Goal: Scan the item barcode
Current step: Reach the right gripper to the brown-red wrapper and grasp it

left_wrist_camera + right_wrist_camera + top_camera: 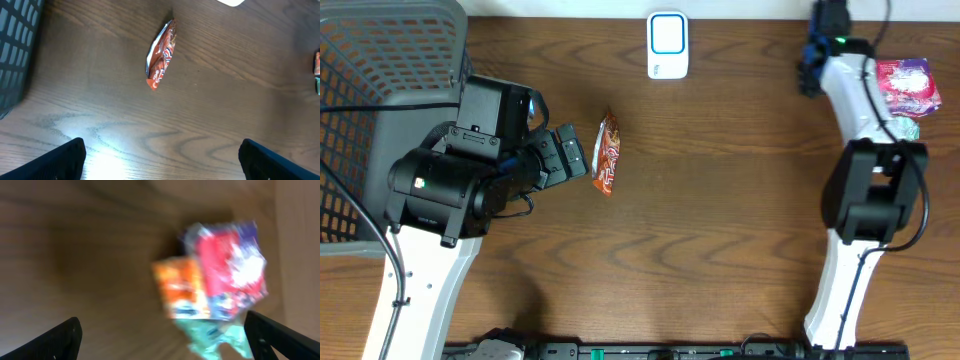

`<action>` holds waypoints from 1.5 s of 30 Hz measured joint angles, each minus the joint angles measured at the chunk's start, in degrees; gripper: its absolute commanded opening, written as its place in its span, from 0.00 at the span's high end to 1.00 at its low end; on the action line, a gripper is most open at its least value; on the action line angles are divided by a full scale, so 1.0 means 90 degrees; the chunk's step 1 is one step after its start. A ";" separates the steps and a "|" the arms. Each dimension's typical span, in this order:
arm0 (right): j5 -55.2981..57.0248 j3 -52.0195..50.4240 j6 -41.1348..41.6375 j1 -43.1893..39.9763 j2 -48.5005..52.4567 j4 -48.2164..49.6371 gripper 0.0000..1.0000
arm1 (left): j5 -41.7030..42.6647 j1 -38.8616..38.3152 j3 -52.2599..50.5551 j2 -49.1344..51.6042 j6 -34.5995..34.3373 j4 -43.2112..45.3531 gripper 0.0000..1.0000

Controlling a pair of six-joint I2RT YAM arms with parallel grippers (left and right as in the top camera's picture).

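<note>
Both gape empty: left fingers (65,159) face the crinkled orange foil packet (161,54), likely to grab it; right fingers (54,341) hover over colourful packets (215,280).

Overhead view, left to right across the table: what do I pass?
Grey plastic mesh basket → left gripper, open → orange-red foil snack packet → white rounded scanner with a blue outline → pile of pink and green snack packets.

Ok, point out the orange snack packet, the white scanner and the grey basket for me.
orange snack packet (607,152), overhead view, middle of the wrapper.
white scanner (667,45), overhead view, centre of its face.
grey basket (380,50), overhead view, on its mesh wall.
</note>
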 measured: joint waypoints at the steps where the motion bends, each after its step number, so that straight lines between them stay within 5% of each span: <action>1: -0.0206 0.0000 0.0051 0.0204 -0.0129 -0.0056 0.01 | 0.0000 0.0000 0.0000 0.0000 0.0000 0.0000 0.02; 14: -0.4629 0.0002 0.2261 0.2249 -0.0622 -0.0449 0.09 | 0.0000 0.0000 0.0000 0.0000 0.0000 0.0000 0.02; 19: -0.4913 0.0002 0.3140 0.2973 -0.0345 -0.0379 0.19 | 0.0000 0.0000 0.0000 0.0000 0.0000 0.0000 0.02; 24: -0.4935 0.0000 0.3920 0.3517 0.0005 -0.0398 0.17 | 0.0000 0.0000 0.0000 0.0000 0.0000 0.0000 0.02; 34: -0.4908 -0.0007 0.4945 0.3772 0.0323 -0.0420 0.30 | 0.0000 0.0002 0.0000 0.0000 0.0000 0.0000 0.02; 40: -0.4879 -0.0007 0.5287 0.3927 0.0675 -0.0367 0.42 | 0.0000 0.0000 0.0000 0.0000 0.0000 0.0000 0.02; 45: -0.4877 0.0007 0.5554 0.4160 0.0867 -0.0253 0.77 | 0.0000 0.0000 0.0000 0.0000 0.0000 0.0002 0.02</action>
